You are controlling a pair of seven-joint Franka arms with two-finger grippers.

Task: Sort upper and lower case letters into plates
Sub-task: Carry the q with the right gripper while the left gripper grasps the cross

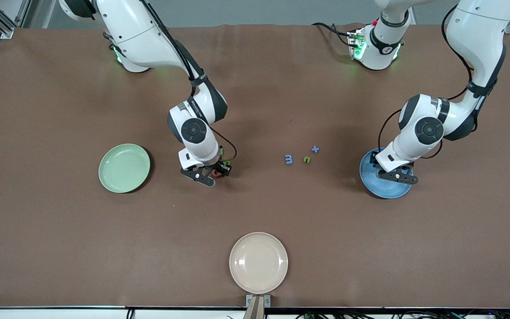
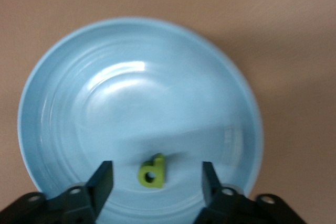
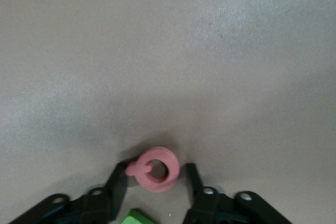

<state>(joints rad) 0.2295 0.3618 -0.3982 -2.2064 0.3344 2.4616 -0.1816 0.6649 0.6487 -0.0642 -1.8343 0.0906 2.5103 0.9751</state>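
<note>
One green letter d [image 2: 153, 172] lies in the blue plate [image 2: 63, 77] beneath the spread left pincer [image 2: 157, 178]. Right pincer [image 3: 155, 178] closes around a pink letter [image 3: 155, 169] on the tabletop [image 1: 60, 230]; green plate [image 1: 124, 168] empty, several letters [image 1: 302, 156] unsorted.

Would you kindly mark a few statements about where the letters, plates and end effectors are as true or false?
1. A green letter lies in the blue plate. True.
2. The left end effector grips that green letter. False: its fingers stand open on either side of it, over the plate.
3. The right end effector has a pink letter between its fingers. True.
4. The pale green plate holds three letters. False: none shows in it.
5. Three small letters lie on the table between the two arms. True.
</note>
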